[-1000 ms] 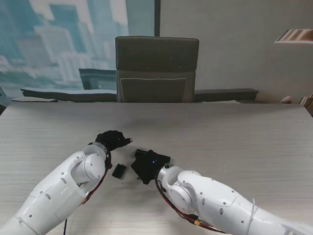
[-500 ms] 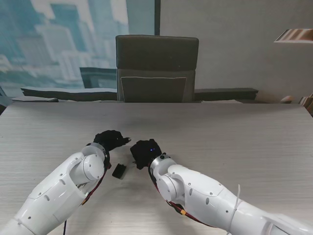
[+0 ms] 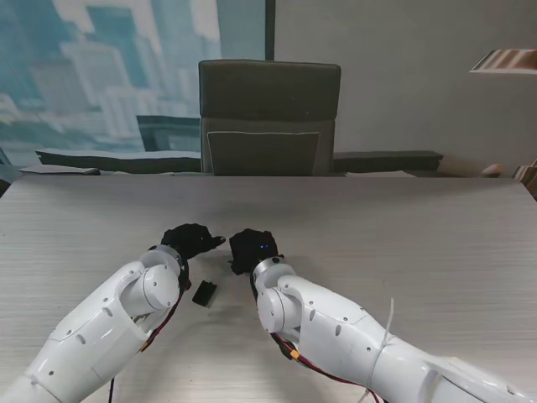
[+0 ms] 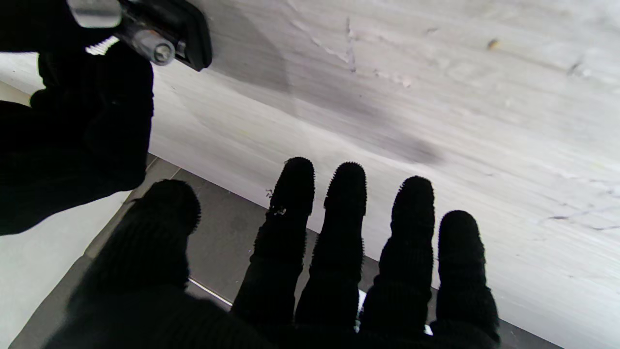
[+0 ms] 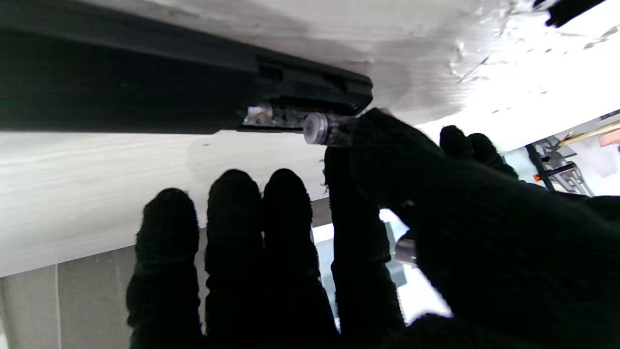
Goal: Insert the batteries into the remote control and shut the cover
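Hovering over the pale tabletop [image 3: 403, 235], the left hand [image 3: 191, 240] holds nothing, its gloved fingers [image 4: 344, 213] extended and slightly spread in its wrist view. Just nearer to me than those fingers lies a small black piece [image 3: 204, 292], probably the battery cover, flat, light and easily nudged. Beside it, the right hand [image 3: 250, 250] works at the black remote control [image 5: 184, 92], which it holds off the tabletop; thumb and forefinger pinch a battery [image 5: 317, 129] at the open compartment's end. Small, smooth and cylindrical, the battery looks prone to slipping; a grip across its middle seems safest, with the rigid remote steadied along its long edges.
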